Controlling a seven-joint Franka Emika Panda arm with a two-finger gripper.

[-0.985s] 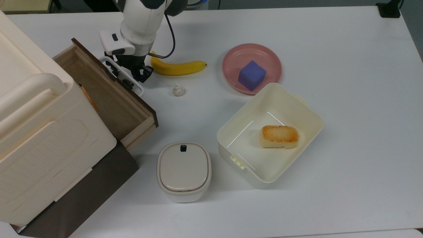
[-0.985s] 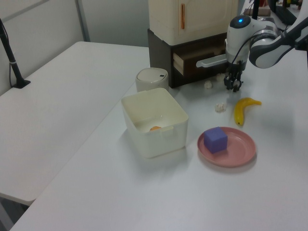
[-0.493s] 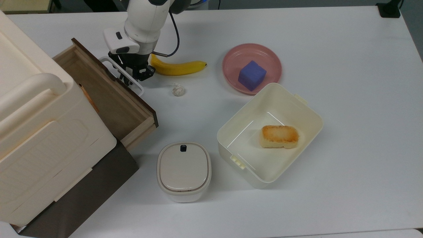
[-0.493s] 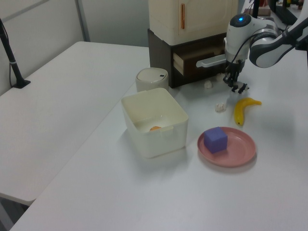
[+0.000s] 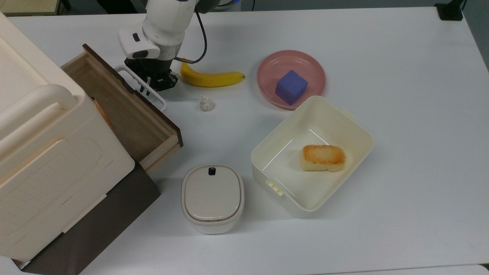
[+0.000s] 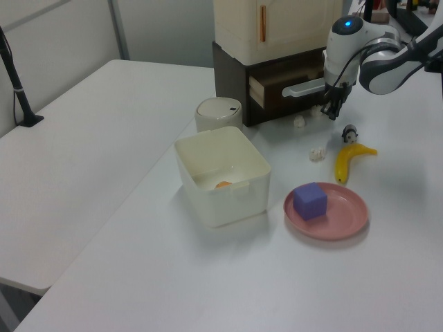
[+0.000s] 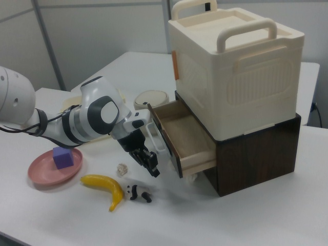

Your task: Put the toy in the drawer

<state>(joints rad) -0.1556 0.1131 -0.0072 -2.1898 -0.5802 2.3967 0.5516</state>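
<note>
The toy (image 7: 137, 192) lies on the counter (image 5: 382, 57) beside the banana (image 7: 105, 187), outside the open drawer (image 7: 184, 138); the tool (image 7: 146, 163) hangs above it, holding nothing, fingers slightly parted; no writing is legible

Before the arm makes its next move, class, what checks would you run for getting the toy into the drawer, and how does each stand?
1. Drawer pulled open enough to take the toy: ok.
2. Toy held by the gripper: not ok; it lies on the table.
3. Toy uncovered from above: ok in the right view.
4. Gripper lined up over the toy: not ok; it hangs nearer the drawer's front panel.
5. Toy clear of the banana: cannot tell; it sits right at the banana's end.
</note>
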